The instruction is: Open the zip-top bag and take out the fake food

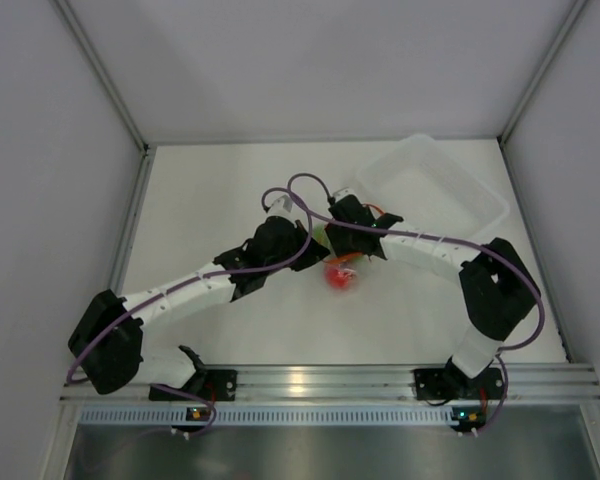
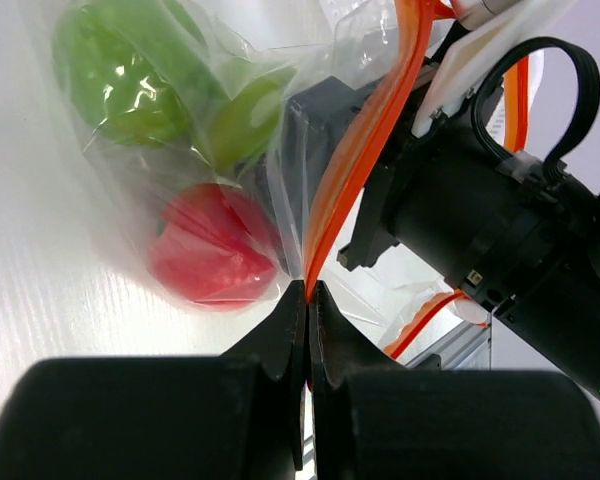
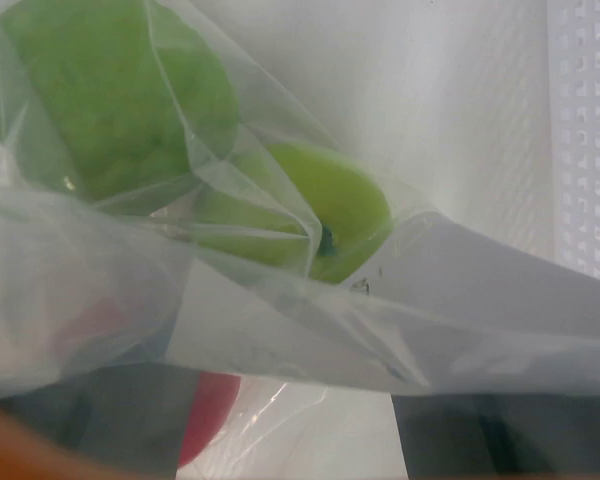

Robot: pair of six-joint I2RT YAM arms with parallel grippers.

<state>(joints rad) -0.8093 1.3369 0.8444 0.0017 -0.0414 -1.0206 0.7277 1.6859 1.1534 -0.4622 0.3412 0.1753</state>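
Your left gripper [image 2: 308, 288] is clenching the orange zip strip [image 2: 365, 150] of the zip-top bag [image 2: 242, 75], which is lying on the white table [image 2: 20, 330] between both arms. Your right gripper [image 3: 290, 440] is holding its jaws parted, with film draped across. The bag is looking light, limp and slippery, and the green and red pieces of fake food will probably roll, so pinch the opposite lip beside the strip.

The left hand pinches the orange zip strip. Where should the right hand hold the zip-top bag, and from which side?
Probably the other orange lip of the zip-top bag, opposite the stretch that the left hand pinches, approached from the mouth side, away from the fake food. The strip is a thin, firm edge; the film around the food is loose and crinkled.
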